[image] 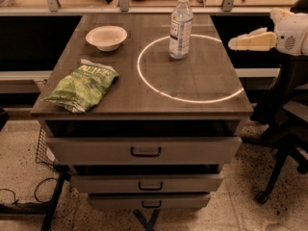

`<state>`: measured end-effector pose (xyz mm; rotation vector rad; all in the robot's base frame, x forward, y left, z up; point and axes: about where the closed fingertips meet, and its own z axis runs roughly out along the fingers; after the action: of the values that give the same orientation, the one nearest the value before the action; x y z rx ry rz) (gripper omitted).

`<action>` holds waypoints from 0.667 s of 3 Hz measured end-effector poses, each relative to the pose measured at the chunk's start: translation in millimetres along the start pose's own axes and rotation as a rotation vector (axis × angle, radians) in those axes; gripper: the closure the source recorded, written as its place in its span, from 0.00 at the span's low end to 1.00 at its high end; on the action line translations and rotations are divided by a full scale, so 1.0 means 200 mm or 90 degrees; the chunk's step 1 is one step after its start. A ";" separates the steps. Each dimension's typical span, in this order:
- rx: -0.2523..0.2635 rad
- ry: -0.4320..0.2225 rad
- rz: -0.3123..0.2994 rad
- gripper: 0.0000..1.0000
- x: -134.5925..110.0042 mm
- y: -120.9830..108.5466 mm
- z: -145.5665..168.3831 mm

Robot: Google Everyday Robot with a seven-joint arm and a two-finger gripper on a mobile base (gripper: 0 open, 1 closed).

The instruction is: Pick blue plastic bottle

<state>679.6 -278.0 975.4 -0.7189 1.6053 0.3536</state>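
Note:
The blue plastic bottle [180, 26] stands upright on the dark cabinet top [202, 81], at the far edge of a white circle marked on it. It is clear bluish plastic with a white cap and a white-and-blue label. My gripper [233, 43] comes in from the right edge of the view, pale fingers pointing left toward the bottle. It hovers beyond the cabinet's right side, clearly apart from the bottle and holding nothing.
A white bowl [106, 36] sits at the far left of the top. A green chip bag [83, 87] lies at the front left. Drawers [144, 150] sit below. An office chair base [284, 153] stands to the right. A railing runs behind the cabinet.

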 end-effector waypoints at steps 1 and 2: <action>-0.007 -0.015 0.013 0.00 0.04 0.04 0.06; -0.037 -0.055 0.025 0.00 0.07 0.12 0.22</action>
<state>699.3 -236.3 950.5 -0.7072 1.5348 0.4554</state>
